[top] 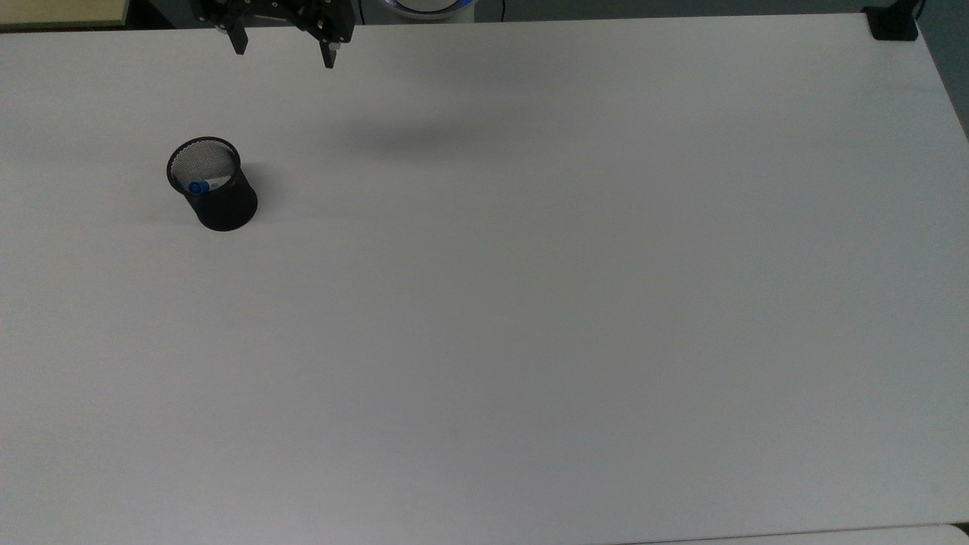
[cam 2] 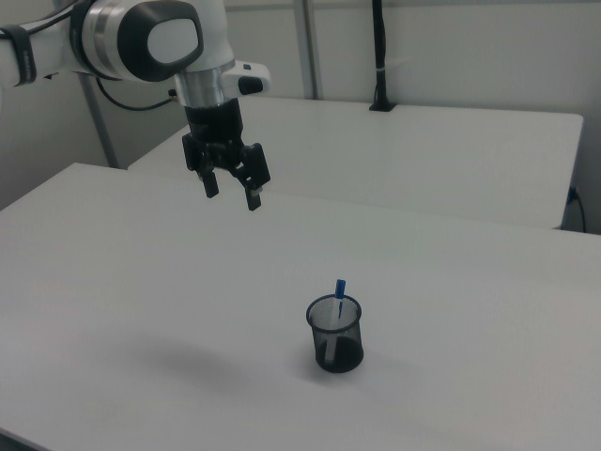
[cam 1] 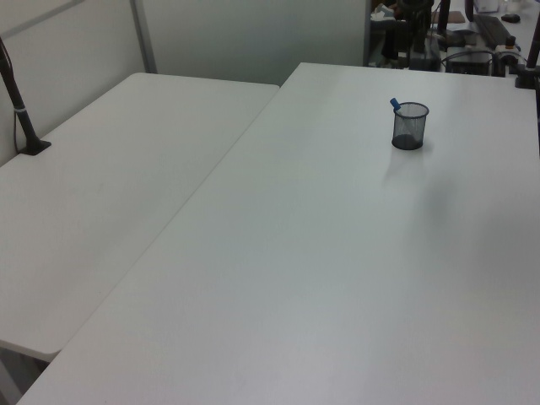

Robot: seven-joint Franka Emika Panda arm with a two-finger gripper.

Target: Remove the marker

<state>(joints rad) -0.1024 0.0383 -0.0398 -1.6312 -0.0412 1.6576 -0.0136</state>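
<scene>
Marker [cam 2: 339, 290] well below end effector [cam 2: 232, 191]

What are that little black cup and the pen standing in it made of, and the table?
The black mesh cup looks like fine wire mesh, probably metal with a matte black coat: you can see through its wall. The marker has a smooth white barrel and blue tip, most likely plastic. The table has a flat, matte white top, perhaps laminate or plastic; the look leaves that open.
</scene>
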